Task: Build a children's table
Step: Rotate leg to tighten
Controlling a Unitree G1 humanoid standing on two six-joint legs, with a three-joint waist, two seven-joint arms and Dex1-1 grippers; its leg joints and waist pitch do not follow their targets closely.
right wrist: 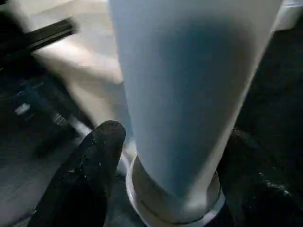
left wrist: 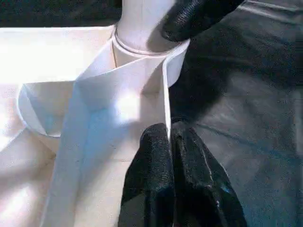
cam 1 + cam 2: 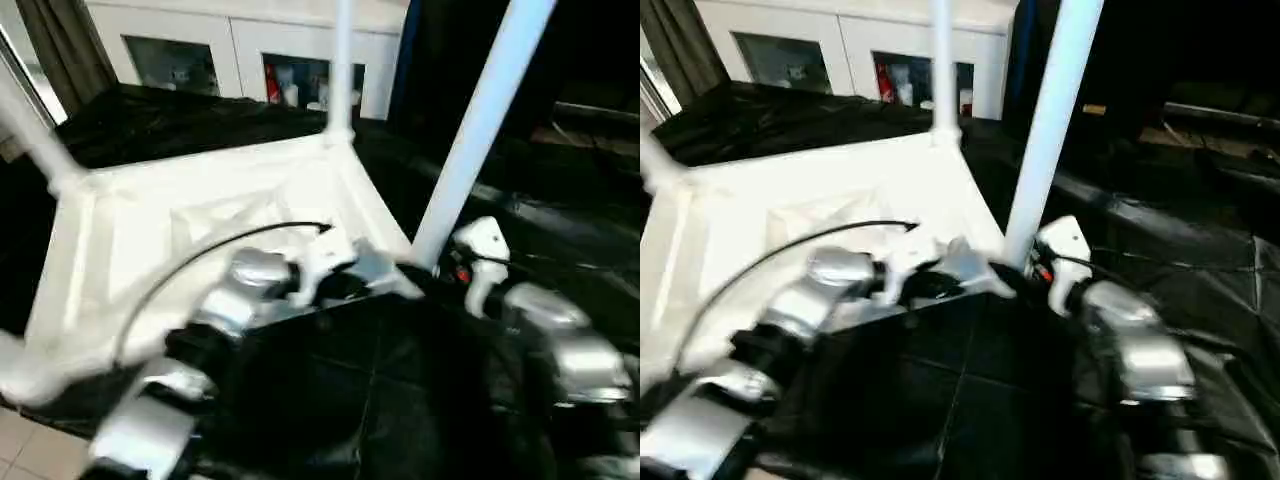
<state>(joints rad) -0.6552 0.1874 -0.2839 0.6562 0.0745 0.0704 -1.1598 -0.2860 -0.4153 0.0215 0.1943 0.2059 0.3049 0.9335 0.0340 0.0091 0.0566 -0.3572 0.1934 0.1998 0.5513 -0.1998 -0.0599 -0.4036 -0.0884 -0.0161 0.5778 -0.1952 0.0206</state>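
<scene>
A white plastic rectangular tabletop (image 3: pixel 200 230) with a raised rim lies upside down on the black-draped table (image 3: pixel 560 250), its long white tube legs standing up from the rounded corner sockets. The nearest leg (image 3: pixel 480 130) rises at a slight lean from the right-hand corner; a second leg (image 3: pixel 342 60) stands at the far corner, and a third (image 3: pixel 30 135) angles up at the left. The left tool (image 2: pixel 171 137) has its two black fingers pressed together, pinching the thin upright rim of the tabletop just beside the nearest socket. The right tool (image 1: pixel 170 142) stands with its black fingers (image 1: pixel 94 161) spread on either side of the base of the nearest leg, where the tube enters its collar; whether they touch it cannot be told. Behind the table stands a white cabinet (image 3: pixel 250 50) with glass doors.
</scene>
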